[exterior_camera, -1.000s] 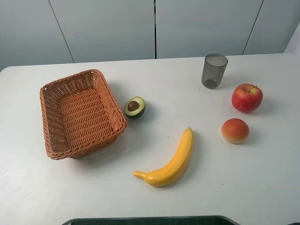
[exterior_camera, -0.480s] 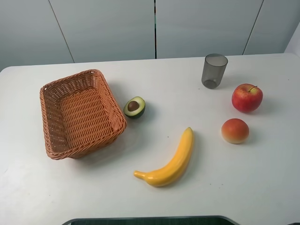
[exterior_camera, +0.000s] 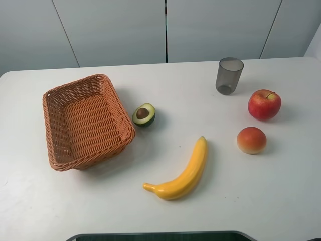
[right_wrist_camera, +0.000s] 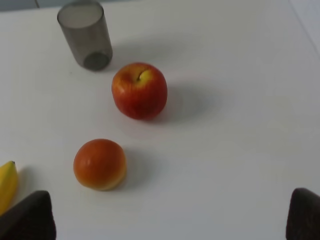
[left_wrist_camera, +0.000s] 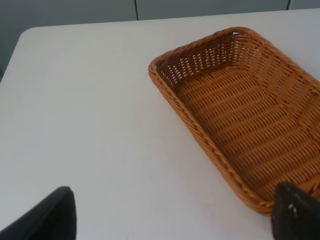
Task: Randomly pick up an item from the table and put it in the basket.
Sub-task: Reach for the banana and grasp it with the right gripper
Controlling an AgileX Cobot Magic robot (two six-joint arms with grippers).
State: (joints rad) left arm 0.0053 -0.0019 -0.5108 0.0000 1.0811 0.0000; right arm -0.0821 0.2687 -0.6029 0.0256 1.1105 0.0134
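The yellow banana lies on the white table at front centre, right of the wicker basket; its tip shows in the right wrist view. The basket is empty and also shows in the left wrist view. Neither gripper shows in the exterior high view. My left gripper is open, fingertips wide apart over bare table beside the basket. My right gripper is open, fingertips wide apart, short of the fruit.
A halved avocado lies just right of the basket. A grey translucent cup, a red apple and an orange-red round fruit stand at the right; they also show in the right wrist view.
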